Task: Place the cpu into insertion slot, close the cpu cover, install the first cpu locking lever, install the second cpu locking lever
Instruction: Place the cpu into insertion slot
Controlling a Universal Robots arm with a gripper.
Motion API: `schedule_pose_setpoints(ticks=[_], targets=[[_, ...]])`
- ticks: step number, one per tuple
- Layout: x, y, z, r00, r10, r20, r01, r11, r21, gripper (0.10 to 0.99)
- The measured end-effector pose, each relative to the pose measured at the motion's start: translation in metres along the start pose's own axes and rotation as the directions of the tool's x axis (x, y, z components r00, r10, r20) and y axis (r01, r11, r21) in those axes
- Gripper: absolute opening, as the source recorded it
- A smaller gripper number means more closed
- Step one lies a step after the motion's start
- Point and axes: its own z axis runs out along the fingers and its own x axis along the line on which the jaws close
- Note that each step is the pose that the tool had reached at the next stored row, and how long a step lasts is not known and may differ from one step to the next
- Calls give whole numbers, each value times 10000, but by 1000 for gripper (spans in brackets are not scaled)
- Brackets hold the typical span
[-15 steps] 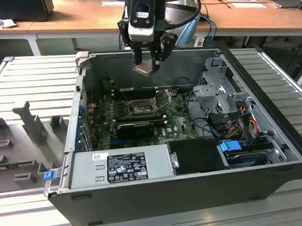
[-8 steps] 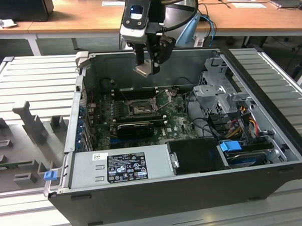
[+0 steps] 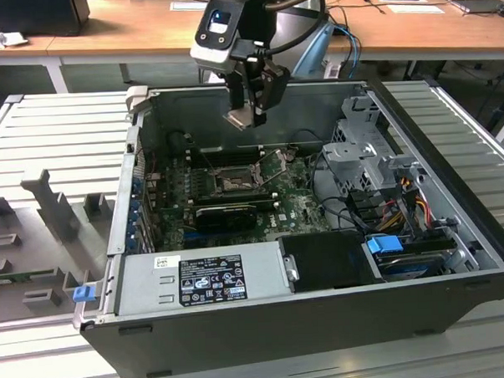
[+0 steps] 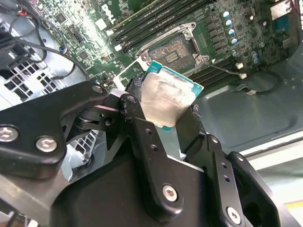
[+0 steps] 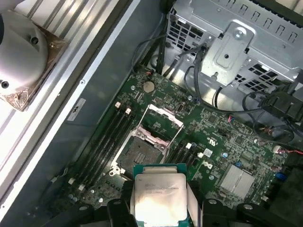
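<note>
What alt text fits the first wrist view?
The gripper holds the cpu by its edges above the green motherboard inside the open computer case. On the board the insertion slot sits empty, with its cpu cover swung open.

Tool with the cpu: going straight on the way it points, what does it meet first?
Probably the open socket, which lies just ahead of the cpu held in the tool; depth is unclear.

Oblique exterior — wrists perhaps over slot
</note>
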Motion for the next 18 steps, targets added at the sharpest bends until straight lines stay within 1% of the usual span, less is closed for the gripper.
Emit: schedule_pose_setpoints(ticks=[2, 3, 7, 8, 13, 16, 18], targets=[[0, 0, 4, 9996, 273, 23, -273, 9996, -7, 529], [0, -1, 8, 9988, 495, 43, -495, 9988, -11, 529], [0, -2, 16, 9951, 987, 87, -987, 9951, -23, 529], [0, -2, 20, 9923, 1235, 109, -1235, 9923, -31, 529], [0, -2, 28, 9824, 1861, 163, -1860, 9825, -52, 529], [-1, -3, 34, 9728, 2308, 201, -2307, 9730, -69, 529], [-1, -4, 40, 9638, 2658, 230, -2656, 9640, -84, 529]])
